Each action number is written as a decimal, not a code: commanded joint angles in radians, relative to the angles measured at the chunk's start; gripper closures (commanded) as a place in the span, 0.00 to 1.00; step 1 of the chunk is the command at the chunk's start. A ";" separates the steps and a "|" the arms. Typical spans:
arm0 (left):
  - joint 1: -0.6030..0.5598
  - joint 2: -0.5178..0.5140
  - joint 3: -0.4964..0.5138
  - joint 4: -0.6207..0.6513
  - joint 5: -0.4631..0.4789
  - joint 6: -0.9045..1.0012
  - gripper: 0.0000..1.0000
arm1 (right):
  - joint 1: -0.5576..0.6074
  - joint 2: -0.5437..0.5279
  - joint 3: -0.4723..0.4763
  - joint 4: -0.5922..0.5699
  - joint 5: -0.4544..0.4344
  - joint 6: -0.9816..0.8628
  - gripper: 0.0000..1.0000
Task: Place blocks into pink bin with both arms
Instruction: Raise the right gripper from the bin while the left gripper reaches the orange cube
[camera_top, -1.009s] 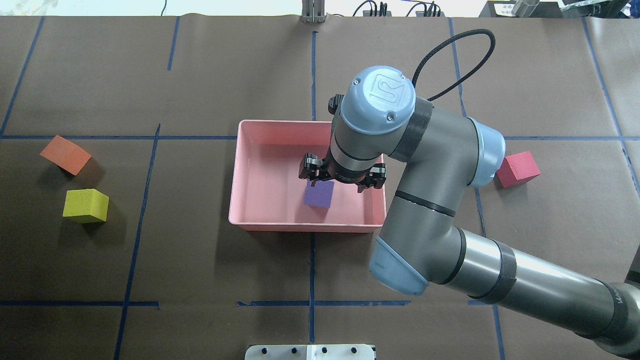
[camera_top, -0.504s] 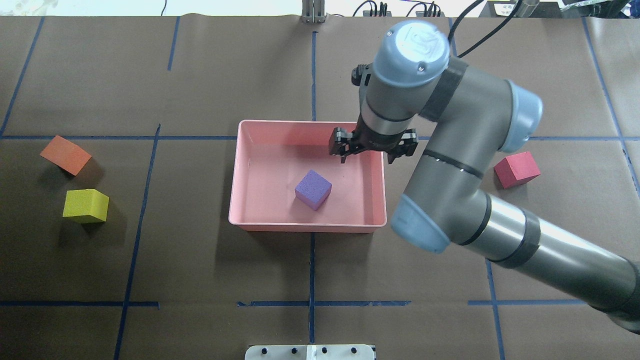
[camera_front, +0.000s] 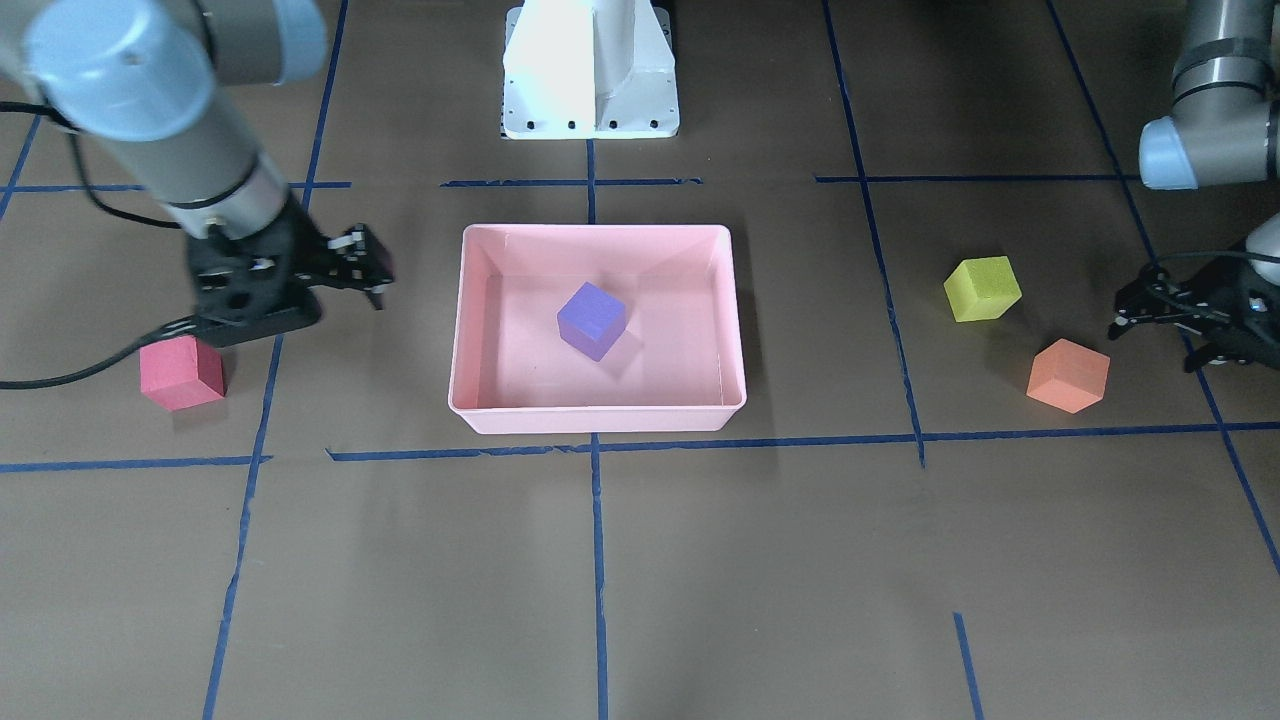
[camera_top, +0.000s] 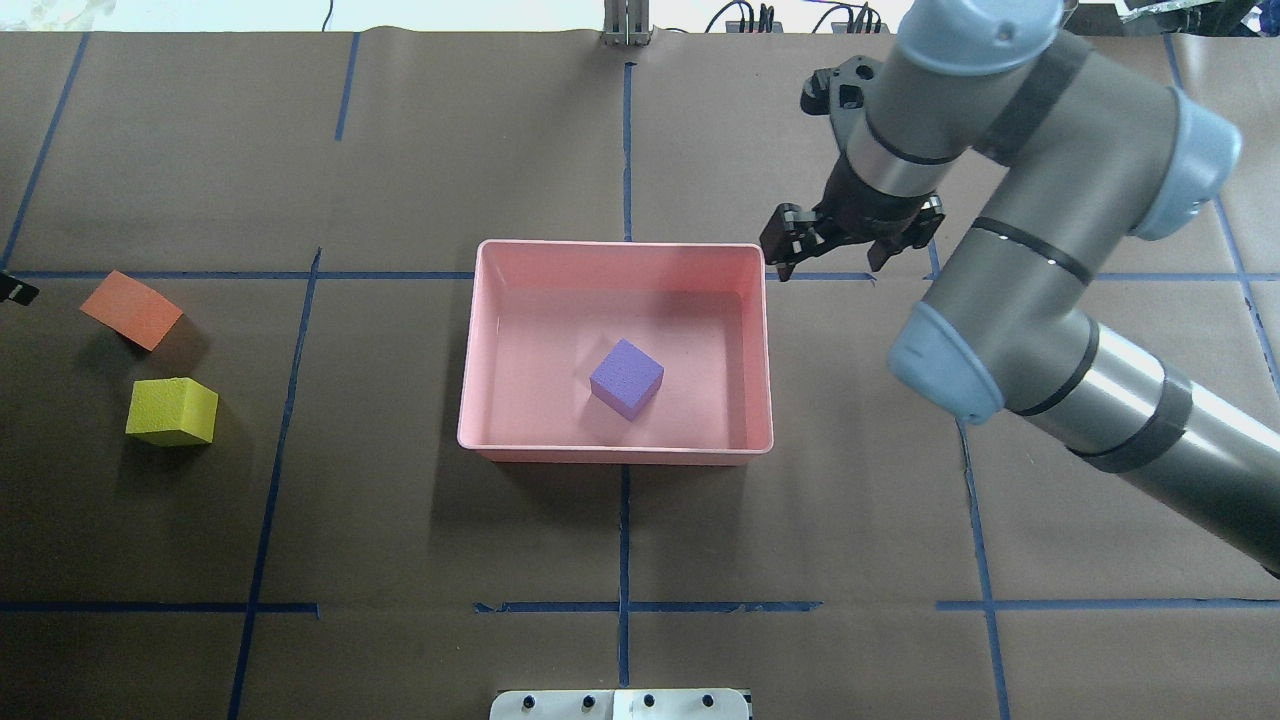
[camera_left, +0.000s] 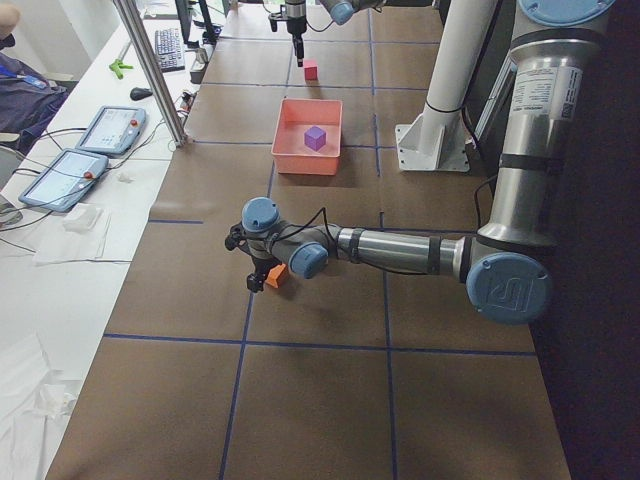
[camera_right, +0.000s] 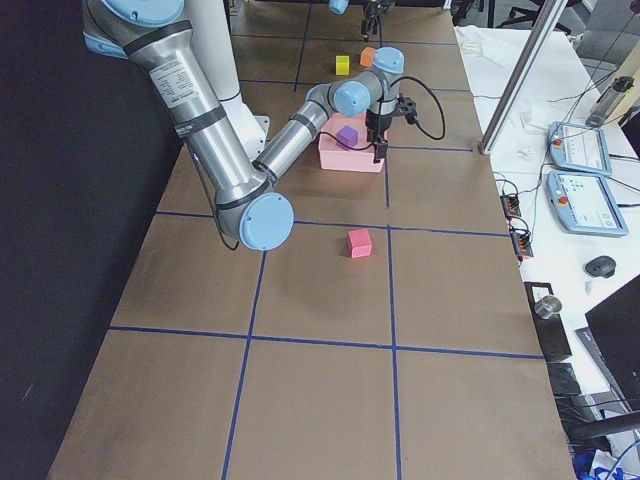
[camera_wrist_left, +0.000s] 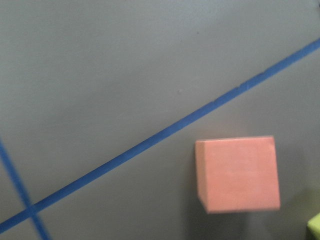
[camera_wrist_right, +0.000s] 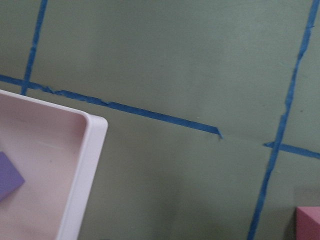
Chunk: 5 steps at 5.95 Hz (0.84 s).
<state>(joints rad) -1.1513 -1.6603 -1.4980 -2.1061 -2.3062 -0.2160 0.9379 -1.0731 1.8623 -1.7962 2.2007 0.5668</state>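
Note:
The pink bin (camera_top: 615, 453) sits mid-table and also shows in the front view (camera_front: 595, 420). The purple block (camera_top: 627, 377) lies loose inside it. My right gripper (camera_top: 845, 250) is open and empty, raised beyond the bin's far right corner. The red block (camera_front: 182, 373) lies on the table right of the bin, well below that gripper and off to its side; the overhead view hides it behind the arm. The orange block (camera_top: 131, 309) and the yellow-green block (camera_top: 172, 411) lie far left. My left gripper (camera_front: 1190, 325) is open, low beside the orange block (camera_wrist_left: 237, 172).
The white base pedestal (camera_front: 590, 70) stands at the robot's edge of the table. Blue tape lines (camera_top: 624, 530) cross the brown table cover. A side table with tablets (camera_left: 105, 130) and a metal pole (camera_left: 150, 70) lies beyond the far edge.
My right gripper let go of the purple block, rose out of the bin and swung away past its far right corner. The block settled, turned. The left gripper's tip came in at the left edge.

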 joint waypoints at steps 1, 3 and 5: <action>0.073 -0.015 0.013 -0.043 0.026 -0.098 0.00 | 0.094 -0.100 0.017 0.000 0.033 -0.203 0.00; 0.125 -0.035 0.065 -0.043 0.056 -0.131 0.00 | 0.102 -0.119 0.017 0.001 0.033 -0.228 0.00; 0.133 -0.059 0.090 -0.043 0.060 -0.132 0.00 | 0.101 -0.125 0.017 0.005 0.033 -0.228 0.00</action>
<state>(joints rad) -1.0224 -1.7107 -1.4157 -2.1490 -2.2486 -0.3470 1.0382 -1.1945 1.8790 -1.7931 2.2334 0.3400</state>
